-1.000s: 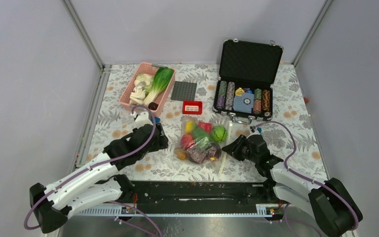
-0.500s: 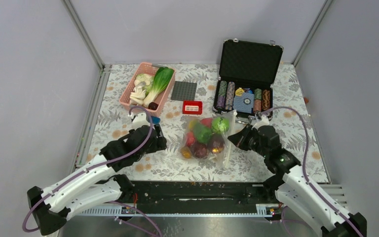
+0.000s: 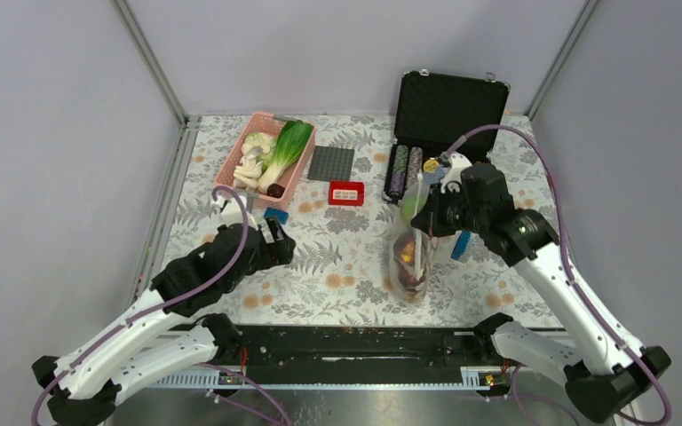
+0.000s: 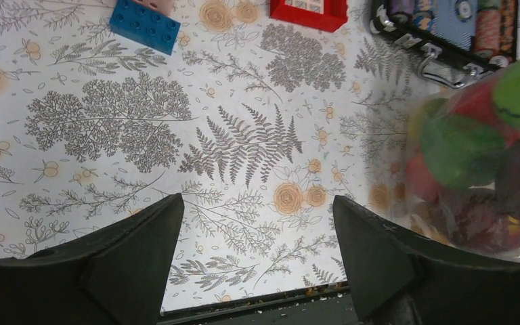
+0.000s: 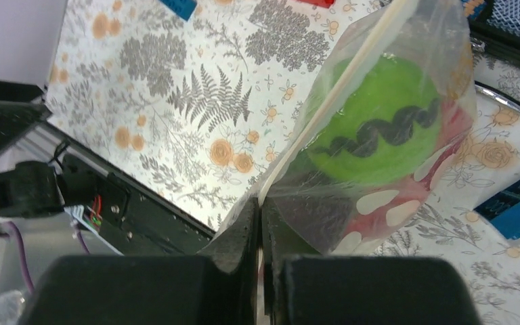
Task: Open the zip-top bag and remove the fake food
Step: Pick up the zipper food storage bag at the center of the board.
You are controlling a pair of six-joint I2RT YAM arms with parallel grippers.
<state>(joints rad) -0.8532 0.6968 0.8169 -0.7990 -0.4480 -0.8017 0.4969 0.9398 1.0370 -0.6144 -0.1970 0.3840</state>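
The right pincer [image 5: 261,210] is pressed together on the white zip strip at the edge of the clear, floppy plastic zip-top bag, which hangs from it lengthwise over the flower-patterned desk [image 3: 337,257]. It hangs in front of the open black poker-chip case [image 3: 451,106]. Whether its lower end touches the desk cannot be told.

The glossy plastic fake food [image 3: 406,257] is all inside the bag, sunk toward the lower end. A green melon with dark stripes [image 5: 379,128] presses against the plastic with red pieces beside it.

The left pincer [image 4: 257,203] stands with its jaws wide apart and holds nothing. It hovers above bare desk well to the left of the bag, near a blue toy brick [image 4: 145,26].

Farther back sit a pink slotted plastic basket [image 3: 231,173] with a green-and-white bok choy [image 3: 286,149], a dark grey studded plate [image 3: 330,163] and a small red box [image 3: 346,193].
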